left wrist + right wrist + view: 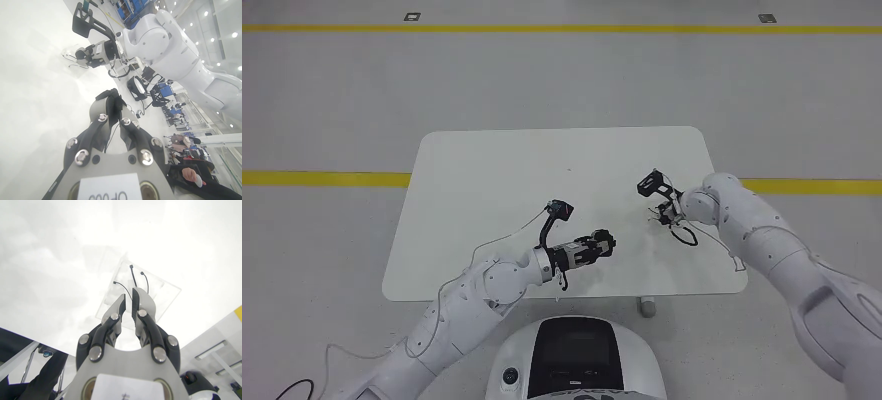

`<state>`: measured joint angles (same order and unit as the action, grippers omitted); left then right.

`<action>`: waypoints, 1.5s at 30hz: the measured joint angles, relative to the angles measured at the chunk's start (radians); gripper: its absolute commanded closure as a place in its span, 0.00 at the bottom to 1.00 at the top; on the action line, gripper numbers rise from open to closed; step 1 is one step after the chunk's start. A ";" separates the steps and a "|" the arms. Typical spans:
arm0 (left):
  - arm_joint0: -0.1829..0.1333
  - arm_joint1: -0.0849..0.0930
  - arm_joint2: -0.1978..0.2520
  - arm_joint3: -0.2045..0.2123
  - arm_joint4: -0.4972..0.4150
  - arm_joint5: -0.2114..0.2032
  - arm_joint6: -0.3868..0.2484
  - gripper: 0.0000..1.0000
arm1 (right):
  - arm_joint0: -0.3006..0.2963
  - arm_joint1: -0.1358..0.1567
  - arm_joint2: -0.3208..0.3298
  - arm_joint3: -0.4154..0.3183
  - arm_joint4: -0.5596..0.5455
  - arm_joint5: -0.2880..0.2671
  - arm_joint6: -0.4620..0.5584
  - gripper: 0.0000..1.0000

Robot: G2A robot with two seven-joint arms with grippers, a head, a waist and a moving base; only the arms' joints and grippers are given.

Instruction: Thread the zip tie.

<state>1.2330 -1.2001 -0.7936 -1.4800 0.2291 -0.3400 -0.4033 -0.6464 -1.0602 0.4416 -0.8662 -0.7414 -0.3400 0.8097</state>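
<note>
A clear plate (166,289) lies on the white table (492,200) with three black zip ties sticking up from it. My right gripper (129,293) stands open right over the plate. The strap of one zip tie (122,288) runs into the narrow gap between its fingers. A second zip tie (134,277) and a third (146,281) stand just beyond the fingertips. In the top view the right gripper (660,213) is at the table's right side. My left gripper (113,94) hovers mid-table (607,240), shut, with a thin black strip (112,132) trailing back between its fingers.
The table's right edge (737,240) and front edge (572,297) lie close to both arms. The left wrist view shows the right gripper (80,59) at the plate (70,50), a short way ahead. Bare tabletop stretches to the left and back.
</note>
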 measured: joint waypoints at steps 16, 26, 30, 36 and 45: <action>0.000 0.000 0.000 0.000 0.000 0.000 0.000 1.00 | 0.041 -0.040 -0.086 0.104 0.041 0.000 -0.063 0.91; 0.000 0.000 0.000 0.000 0.000 0.000 0.000 1.00 | 0.061 -0.066 -0.126 0.162 0.065 0.000 -0.087 0.91; 0.000 0.000 0.000 0.000 0.000 0.000 0.000 1.00 | 0.068 -0.074 -0.140 0.180 0.070 0.000 -0.095 0.91; 0.000 0.000 0.000 0.000 0.000 0.000 0.000 1.00 | 0.077 -0.083 -0.155 0.205 0.066 0.000 -0.122 0.91; 0.000 0.000 0.000 0.000 0.000 0.000 0.000 1.00 | 0.081 -0.095 -0.180 0.227 0.064 0.000 -0.142 0.93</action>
<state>1.2330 -1.2001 -0.7936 -1.4800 0.2291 -0.3400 -0.4033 -0.5650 -1.1547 0.2612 -0.6393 -0.6771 -0.3400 0.6679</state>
